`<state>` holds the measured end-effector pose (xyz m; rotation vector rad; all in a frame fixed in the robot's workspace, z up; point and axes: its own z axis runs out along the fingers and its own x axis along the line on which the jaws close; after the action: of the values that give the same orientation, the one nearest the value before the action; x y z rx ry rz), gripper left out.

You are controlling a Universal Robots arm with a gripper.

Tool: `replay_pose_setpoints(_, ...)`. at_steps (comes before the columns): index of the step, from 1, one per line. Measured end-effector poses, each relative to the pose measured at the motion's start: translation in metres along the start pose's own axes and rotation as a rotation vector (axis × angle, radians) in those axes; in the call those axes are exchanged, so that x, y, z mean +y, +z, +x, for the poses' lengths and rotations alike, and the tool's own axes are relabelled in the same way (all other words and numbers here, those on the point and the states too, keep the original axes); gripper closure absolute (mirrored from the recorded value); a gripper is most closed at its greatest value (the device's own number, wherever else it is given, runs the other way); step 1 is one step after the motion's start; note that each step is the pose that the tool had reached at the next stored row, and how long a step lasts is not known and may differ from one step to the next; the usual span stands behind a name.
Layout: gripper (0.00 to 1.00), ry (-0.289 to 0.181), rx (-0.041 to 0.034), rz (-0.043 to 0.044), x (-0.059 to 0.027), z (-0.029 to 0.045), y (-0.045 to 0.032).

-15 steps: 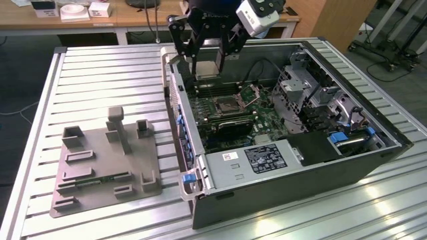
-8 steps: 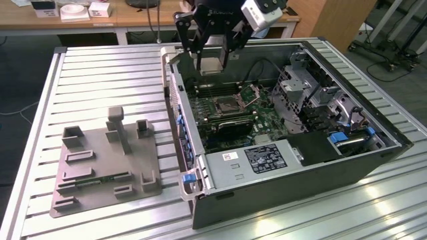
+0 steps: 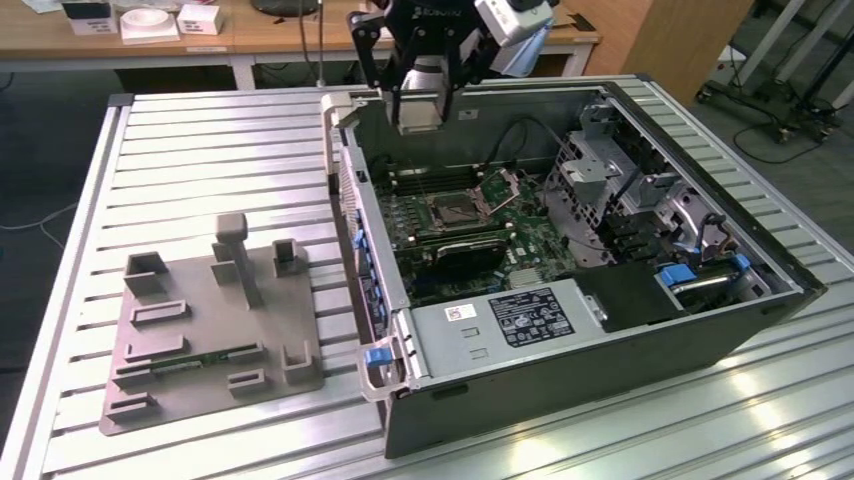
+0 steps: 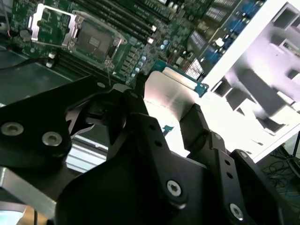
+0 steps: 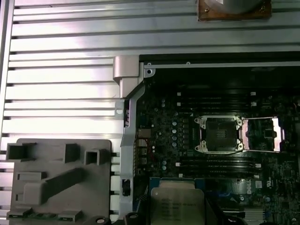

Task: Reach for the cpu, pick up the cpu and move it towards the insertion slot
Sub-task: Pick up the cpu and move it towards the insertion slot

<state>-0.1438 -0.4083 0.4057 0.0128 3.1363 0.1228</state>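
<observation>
1. We've got the cpu (image 5: 178, 202) clamped in our gripper (image 4: 171, 110), lifted above the open computer case (image 3: 747, 250).
2. Pickup done; the insertion slot (image 5: 218, 134), bracket open, sits well apart from the cpu, so travel remains.

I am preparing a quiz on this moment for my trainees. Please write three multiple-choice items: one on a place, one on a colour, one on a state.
1. Where does the grey tray lie?
A) on the exterior view's left of the computer case
B) inside it
C) on its other side
2. What colour is the top of the cpu?
A) green
B) silver-grey
C) red
3. The bracket of the insertion slot is:
A) shut
B) swung open
C) removed

Key: 1A, the tray sits outside the case wall; 2B, shiny metal shows in the gripper; 3B, the dark socket centre lies bare.
</observation>
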Motion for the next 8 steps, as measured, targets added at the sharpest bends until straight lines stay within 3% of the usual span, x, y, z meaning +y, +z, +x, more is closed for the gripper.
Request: replay_pose_setpoints(8,0.46,0.000,0.0000,0.0001,0.0239,-0.0051,0.0030)
